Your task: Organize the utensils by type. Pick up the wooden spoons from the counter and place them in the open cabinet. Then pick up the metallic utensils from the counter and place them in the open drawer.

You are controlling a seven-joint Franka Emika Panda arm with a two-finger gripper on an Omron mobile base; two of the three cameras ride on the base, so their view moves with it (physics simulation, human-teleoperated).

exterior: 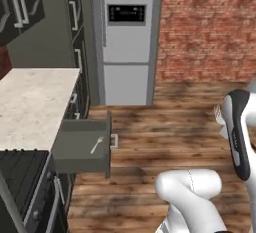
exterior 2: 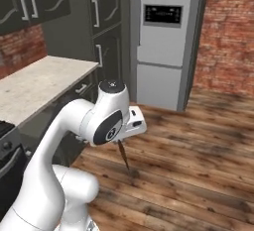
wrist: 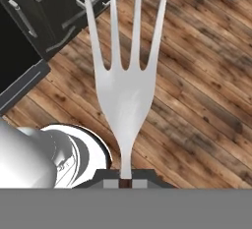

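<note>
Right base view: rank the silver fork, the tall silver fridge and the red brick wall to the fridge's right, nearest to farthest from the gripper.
1. Silver metal fork: held in the gripper, hanging over the wooden floor.
2. Tall silver fridge: ahead, across the floor.
3. Red brick wall: behind and right of the fridge.
</note>
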